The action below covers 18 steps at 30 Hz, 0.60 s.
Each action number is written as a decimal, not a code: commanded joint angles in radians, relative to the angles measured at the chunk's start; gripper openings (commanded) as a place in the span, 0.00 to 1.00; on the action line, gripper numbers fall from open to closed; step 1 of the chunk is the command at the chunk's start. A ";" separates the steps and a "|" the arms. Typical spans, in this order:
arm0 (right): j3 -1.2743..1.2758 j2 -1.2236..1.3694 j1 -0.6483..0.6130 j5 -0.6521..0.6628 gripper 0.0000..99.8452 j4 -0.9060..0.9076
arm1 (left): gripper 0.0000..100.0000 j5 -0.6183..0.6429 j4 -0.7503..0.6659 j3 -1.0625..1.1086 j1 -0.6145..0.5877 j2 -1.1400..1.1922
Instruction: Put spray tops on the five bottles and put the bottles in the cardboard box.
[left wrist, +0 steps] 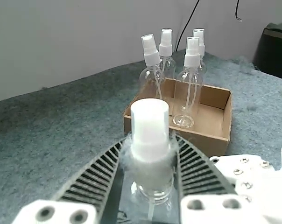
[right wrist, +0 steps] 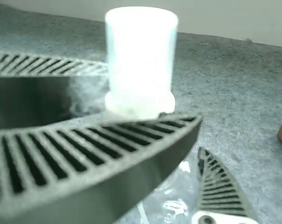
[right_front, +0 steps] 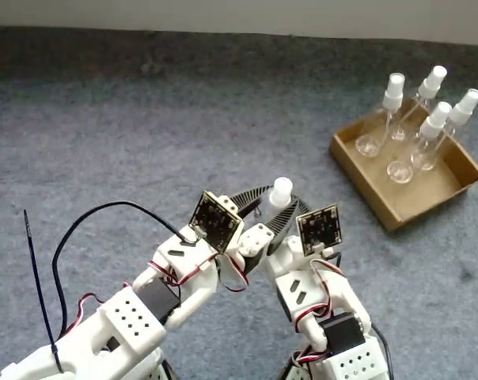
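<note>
Left gripper (left wrist: 150,142) pinches a bottle (left wrist: 149,189) by its fitted spray top (left wrist: 149,119), as its wrist view shows. High view places the right gripper (right_front: 286,215) against that bottle at mid-table; its grip cannot be told. Four capped bottles (left wrist: 187,88) stand upright in the cardboard box (left wrist: 201,137).

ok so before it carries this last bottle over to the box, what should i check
1. Fifth bottle gripped by the left hand: ok, its fingers press both sides of the spray top.
2. Spray top on that bottle: ok.
3. Top fully seated: cannot tell.
4. Right hand has a hold on the bottle: cannot tell.
5. Four bottles upright in the cardboard box, tops on: ok.
6. Bare floor left in the box for a fifth: ok.
</note>
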 commanded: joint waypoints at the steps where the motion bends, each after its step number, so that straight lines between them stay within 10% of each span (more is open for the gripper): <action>1: 0.067 -0.019 0.019 0.008 0.18 0.001 | 0.02 -0.009 0.041 -0.007 -0.015 -0.004; 18: 0.067 -0.019 0.019 0.014 0.18 0.001 | 0.16 -0.009 0.155 -0.019 -0.016 -0.007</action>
